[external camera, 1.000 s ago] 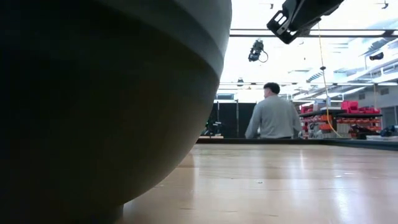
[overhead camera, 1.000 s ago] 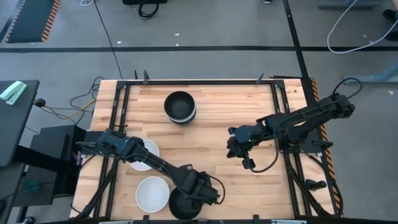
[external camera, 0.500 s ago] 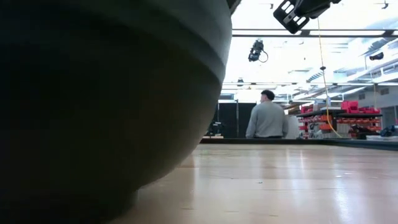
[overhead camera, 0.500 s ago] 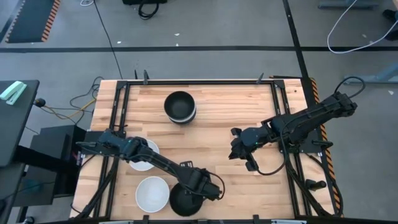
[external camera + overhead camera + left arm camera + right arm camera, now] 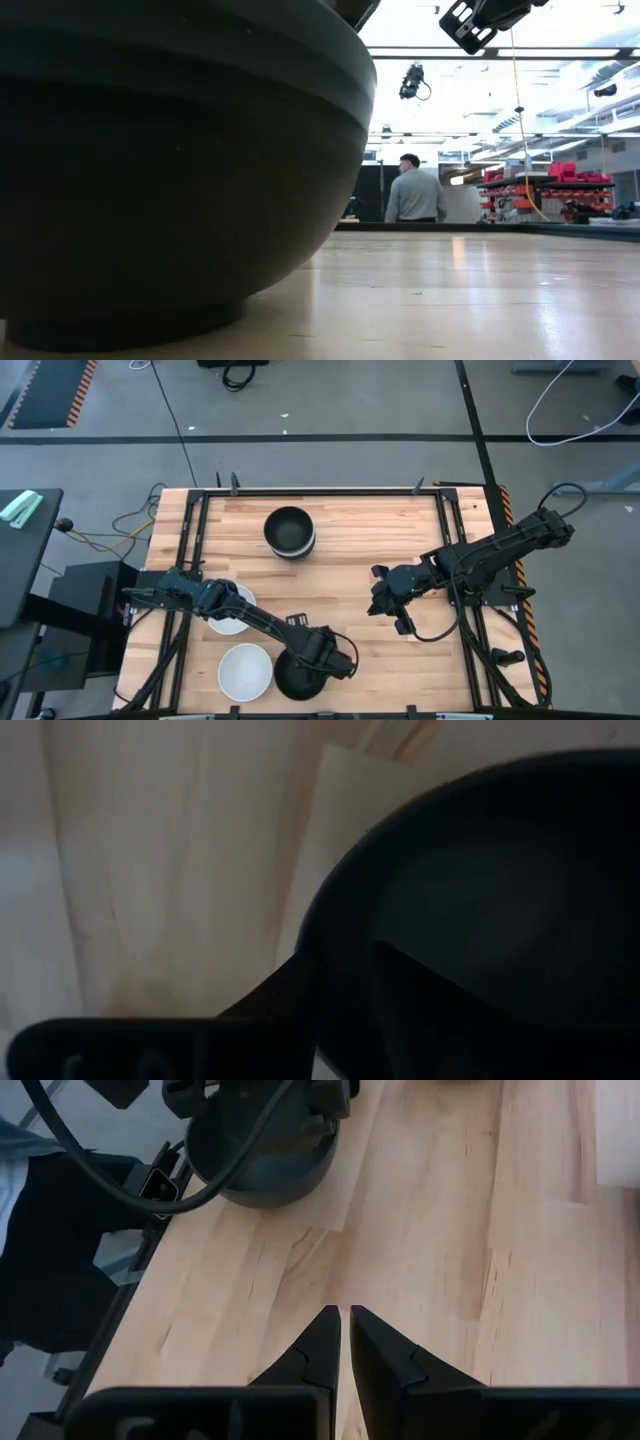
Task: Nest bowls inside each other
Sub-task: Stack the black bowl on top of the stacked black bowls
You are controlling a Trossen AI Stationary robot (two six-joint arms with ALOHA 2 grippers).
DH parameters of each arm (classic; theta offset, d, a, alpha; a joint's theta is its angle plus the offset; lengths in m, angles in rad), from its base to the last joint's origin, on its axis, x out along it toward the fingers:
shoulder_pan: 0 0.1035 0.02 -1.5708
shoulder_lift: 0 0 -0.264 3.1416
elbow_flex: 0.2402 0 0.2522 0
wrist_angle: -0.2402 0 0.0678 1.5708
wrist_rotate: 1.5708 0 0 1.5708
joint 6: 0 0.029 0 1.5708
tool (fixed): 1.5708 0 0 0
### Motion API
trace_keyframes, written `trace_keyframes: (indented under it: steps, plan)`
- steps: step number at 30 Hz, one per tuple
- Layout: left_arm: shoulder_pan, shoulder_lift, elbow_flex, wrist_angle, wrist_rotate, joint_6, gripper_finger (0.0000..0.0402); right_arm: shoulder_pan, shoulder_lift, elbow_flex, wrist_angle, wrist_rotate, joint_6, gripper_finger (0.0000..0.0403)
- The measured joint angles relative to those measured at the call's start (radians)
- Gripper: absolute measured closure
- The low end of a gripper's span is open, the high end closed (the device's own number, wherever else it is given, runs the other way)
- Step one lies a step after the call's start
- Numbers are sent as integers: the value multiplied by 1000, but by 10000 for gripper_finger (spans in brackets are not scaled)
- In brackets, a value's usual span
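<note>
A black bowl stands on its foot near the table's front edge and fills the left of the low view. My left gripper points down over the bowl's right rim, one finger inside and one outside. A white bowl sits just left of it. Another white bowl lies partly under my left arm. A stack topped by a black bowl stands at the far middle. My right gripper hovers shut over the table's right half, holding nothing. My left gripper straddles the black bowl's rim from above, one finger inside the hollow and one outside the wall. Whether the fingers touch the wall, I cannot tell. The bowl stands level with its foot on the table.
Bare wood lies between the two arms and in the table's middle. A dark metal frame runs along the table's sides. A person stands in the room far behind the table.
The black bowl, tilted with its foot off the wood a second ago, has come down and now stands level on the table. My left gripper has sunk a little with it.
</note>
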Motion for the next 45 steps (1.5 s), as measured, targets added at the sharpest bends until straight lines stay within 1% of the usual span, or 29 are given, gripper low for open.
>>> trace_keyframes:
  steps: [8,22,32,38,45]
  plan:
    - [25,-4,0,0,-46,20,302,0,0,0,-3,0,11,366]
    - [51,-4,0,0,-42,34,301,5,1,0,-18,4,11,366]
    - [67,-34,4,0,-45,29,306,5,1,0,-18,4,10,366]
    - [75,-34,4,0,-44,67,304,5,1,0,-24,4,10,366]
    - [93,-34,-1,1,-46,93,313,5,1,0,-24,4,10,366]
